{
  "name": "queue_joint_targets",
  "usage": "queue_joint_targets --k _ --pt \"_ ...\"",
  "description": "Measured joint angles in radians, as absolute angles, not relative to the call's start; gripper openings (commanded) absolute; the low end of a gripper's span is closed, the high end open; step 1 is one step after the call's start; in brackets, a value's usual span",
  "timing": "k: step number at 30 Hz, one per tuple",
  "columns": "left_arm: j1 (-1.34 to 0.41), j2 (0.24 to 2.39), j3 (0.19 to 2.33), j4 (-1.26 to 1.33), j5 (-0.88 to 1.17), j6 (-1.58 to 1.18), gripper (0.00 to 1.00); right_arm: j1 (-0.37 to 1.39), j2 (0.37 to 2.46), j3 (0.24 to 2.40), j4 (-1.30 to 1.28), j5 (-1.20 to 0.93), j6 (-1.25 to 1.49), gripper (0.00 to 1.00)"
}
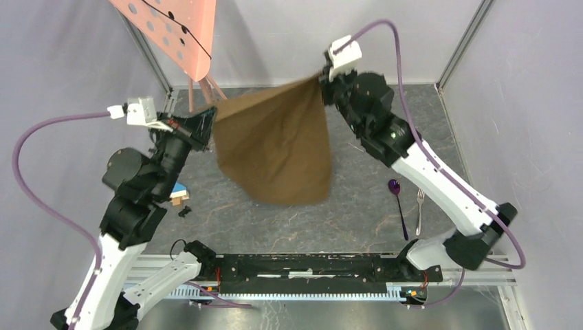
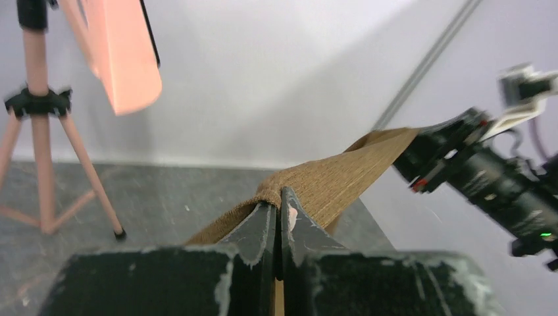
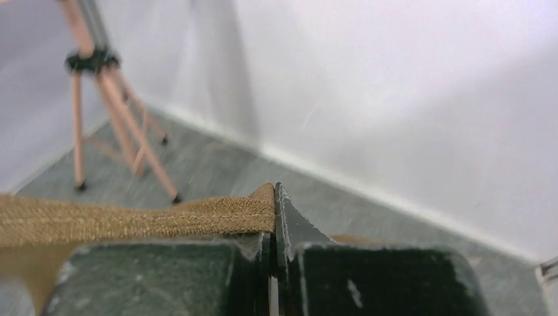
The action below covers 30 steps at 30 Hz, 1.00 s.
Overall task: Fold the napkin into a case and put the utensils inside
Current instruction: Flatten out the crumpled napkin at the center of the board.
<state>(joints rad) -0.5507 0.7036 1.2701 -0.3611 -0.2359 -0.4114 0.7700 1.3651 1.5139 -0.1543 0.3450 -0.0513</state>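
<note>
The tan-brown napkin (image 1: pixel 275 144) hangs in the air between both arms, its lower edge drooping toward the table. My left gripper (image 1: pixel 210 117) is shut on its left corner; in the left wrist view the cloth (image 2: pixel 329 178) wraps over the closed fingertips of that gripper (image 2: pixel 281 197). My right gripper (image 1: pixel 323 77) is shut on the upper right corner, where the hem (image 3: pixel 164 217) is pinched at the tips of this gripper (image 3: pixel 274 197). The utensils lie on the table at right: a purple spoon (image 1: pixel 399 206) and a silvery fork (image 1: pixel 419 210).
A pink tripod (image 1: pixel 199 93) with a perforated pink board (image 1: pixel 172 31) stands at the back left. A small blue-and-wood block (image 1: pixel 179 192) and a tiny black part (image 1: pixel 184 212) lie by the left arm. Walls enclose the table on three sides.
</note>
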Motion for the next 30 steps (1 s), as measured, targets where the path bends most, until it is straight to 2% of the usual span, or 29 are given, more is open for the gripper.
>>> queue_joint_targets --k 6,7,9,12,15,18,20,25,30 --pt "-0.551 0.891 1.322 -0.161 -0.25 -0.261 0.02 0.712 1.632 2.02 -0.219 0.426 -0.184 0.0" --pt "-0.551 0.918 1.336 -0.145 -0.237 -0.244 0.02 0.708 1.656 2.075 -0.22 0.435 -0.205 0.0" --pt "-0.551 0.946 1.346 -0.125 -0.219 -0.217 0.02 0.705 1.631 2.054 -0.209 0.45 -0.232 0.0" --pt "-0.552 0.922 1.305 -0.093 -0.192 -0.192 0.02 0.705 1.457 1.771 -0.15 0.45 -0.238 0.0" --pt "-0.553 0.832 1.178 -0.05 -0.154 -0.19 0.02 0.71 1.19 1.324 -0.075 0.411 -0.208 0.0" --pt "-0.563 0.759 1.05 -0.053 -0.099 -0.205 0.02 0.723 1.0 0.972 -0.038 0.337 -0.145 0.0" --pt "-0.566 0.723 0.965 -0.075 -0.08 -0.245 0.02 0.725 0.934 0.82 -0.032 0.282 -0.093 0.0" --pt "-0.565 0.55 0.684 -0.196 -0.077 -0.406 0.02 0.72 0.878 0.494 0.044 0.049 0.11 0.0" --pt "-0.566 0.381 0.54 -0.347 -0.088 -0.564 0.02 0.721 1.016 0.323 0.166 -0.24 0.287 0.02"
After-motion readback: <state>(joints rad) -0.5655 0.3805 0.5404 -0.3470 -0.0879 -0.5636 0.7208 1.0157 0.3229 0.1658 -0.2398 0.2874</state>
